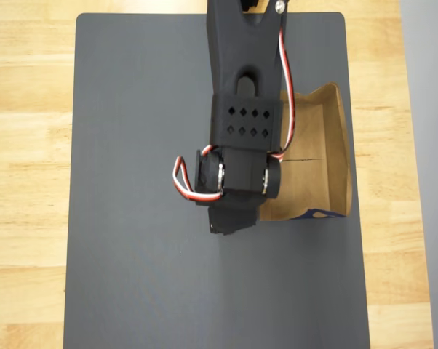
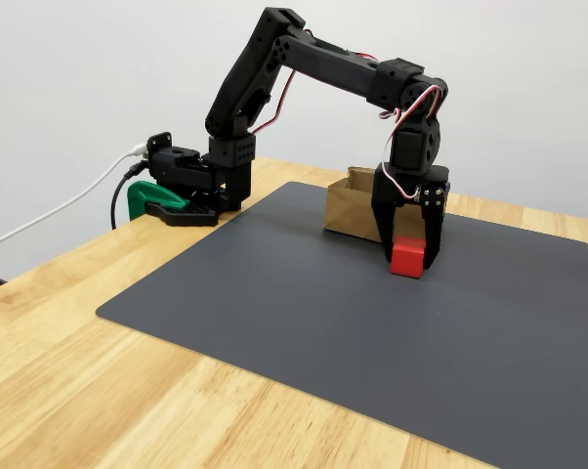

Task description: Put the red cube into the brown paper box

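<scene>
In the fixed view, the jaws (image 2: 409,252) pointed straight down and stood on either side of the cube (image 2: 406,259), narrowed around it; whether they pressed its sides could not be told. The cube was a small bright red block with smooth plain faces, resting on the dark grey mat (image 2: 304,303). Just behind it sat the box (image 2: 351,205), a low tan paper tray; from overhead its floor showed a fold line and its near edge a blue mark (image 1: 317,214). The black arm (image 2: 314,59) rose from its base at the surface's (image 2: 99,391) far left, arched over the mat and bent down at the wrist. Overhead, the arm (image 1: 241,73) covered the box's (image 1: 328,145) left part.
</scene>
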